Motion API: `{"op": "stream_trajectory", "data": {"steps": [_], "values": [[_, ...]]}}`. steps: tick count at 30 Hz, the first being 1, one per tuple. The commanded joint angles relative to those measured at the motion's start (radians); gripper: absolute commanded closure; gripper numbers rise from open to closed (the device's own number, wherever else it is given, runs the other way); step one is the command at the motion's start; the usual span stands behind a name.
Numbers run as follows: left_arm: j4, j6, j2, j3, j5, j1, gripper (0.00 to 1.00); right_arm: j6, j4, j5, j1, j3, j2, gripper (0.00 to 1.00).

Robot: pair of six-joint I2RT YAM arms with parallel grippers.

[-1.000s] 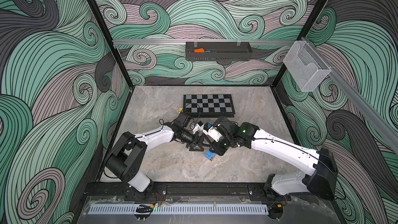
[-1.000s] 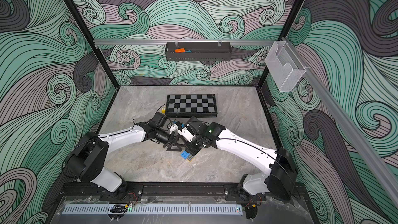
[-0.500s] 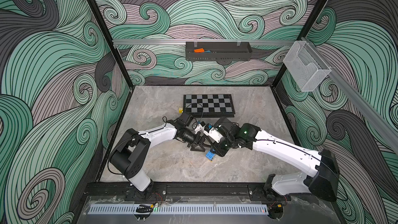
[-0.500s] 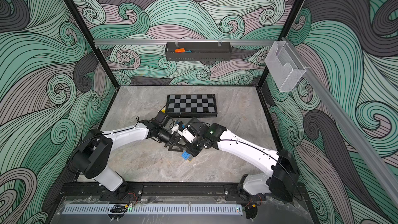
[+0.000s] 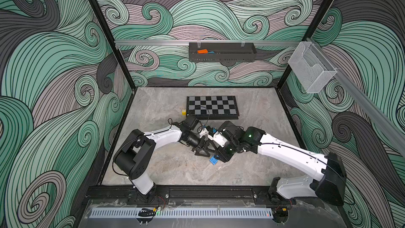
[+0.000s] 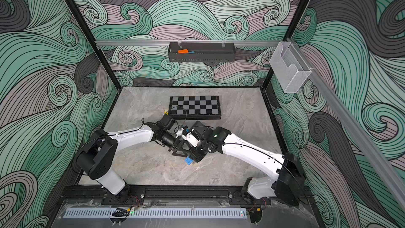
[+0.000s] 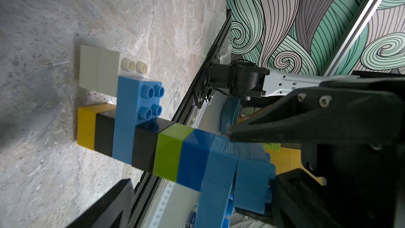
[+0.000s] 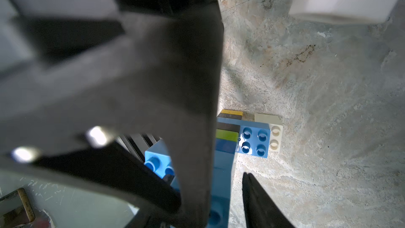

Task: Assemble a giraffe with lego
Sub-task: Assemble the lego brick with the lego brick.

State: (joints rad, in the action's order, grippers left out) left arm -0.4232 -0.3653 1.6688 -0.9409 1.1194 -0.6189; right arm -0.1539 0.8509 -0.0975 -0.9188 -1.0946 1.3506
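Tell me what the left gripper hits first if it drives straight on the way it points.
Most likely the giraffe: its neck stands straight ahead of the open left gripper, with the right gripper at its head. The distance is unclear.

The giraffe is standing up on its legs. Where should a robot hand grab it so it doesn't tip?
Probably the neck: the giraffe stands upright, and its black, green and blue neck bricks form a straight column with flat opposite sides. Come in level from the side, below the wider head, squeezing two flat faces.
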Motion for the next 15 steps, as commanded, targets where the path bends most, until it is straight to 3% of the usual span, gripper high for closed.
{"op": "stream_trajectory", "data": {"steps": [1, 15], "values": [[-0.112, 0.023, 0.068, 0.024, -0.239, -0.022, 0.01, -0.016, 0.072, 0.091, 0.035, 0.039, 0.017, 0.47], [-0.113, 0.019, 0.096, -0.017, -0.268, -0.019, 0.01, -0.037, 0.020, -0.032, 0.094, 0.046, -0.075, 0.45]]}}
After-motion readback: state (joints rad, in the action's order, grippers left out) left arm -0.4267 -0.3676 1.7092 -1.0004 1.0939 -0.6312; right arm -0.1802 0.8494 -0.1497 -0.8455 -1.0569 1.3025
